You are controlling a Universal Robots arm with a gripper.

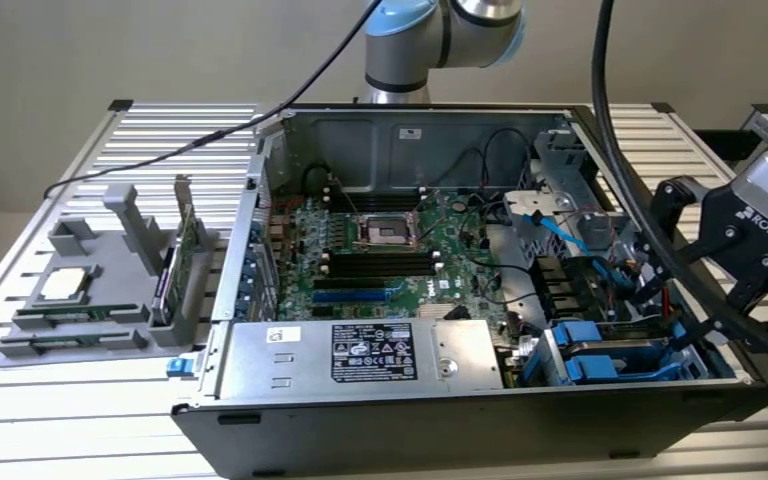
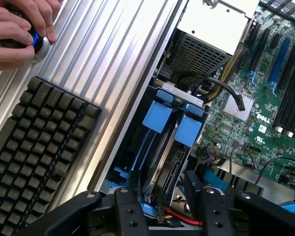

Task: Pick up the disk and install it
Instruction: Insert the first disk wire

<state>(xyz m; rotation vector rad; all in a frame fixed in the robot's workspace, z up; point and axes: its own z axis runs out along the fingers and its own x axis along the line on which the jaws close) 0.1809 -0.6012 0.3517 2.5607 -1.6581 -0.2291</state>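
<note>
The disk (image 2: 163, 164) stands on edge in the drive bay at the corner of the open computer case (image 1: 264, 200), held in a bright blue carrier with two blue tabs (image 2: 157, 116). In the exterior view the blue carrier (image 1: 618, 355) shows at the case's front right corner. My gripper (image 2: 164, 204) hovers just over the near end of the bay, its black fingers (image 2: 125, 204) spread apart on either side of the disk's end with a gap to it. In the exterior view the gripper (image 1: 671, 270) reaches in over the case's right wall.
A silver power supply box (image 1: 371, 352) lies beside the bay, the green motherboard (image 1: 371, 250) behind it. A grey fixture (image 1: 91, 290) with a small chip stands on the exterior view's left. A black keyboard (image 2: 39, 147) lies beside the case. A person's hand (image 2: 14, 24) rests on a knob.
</note>
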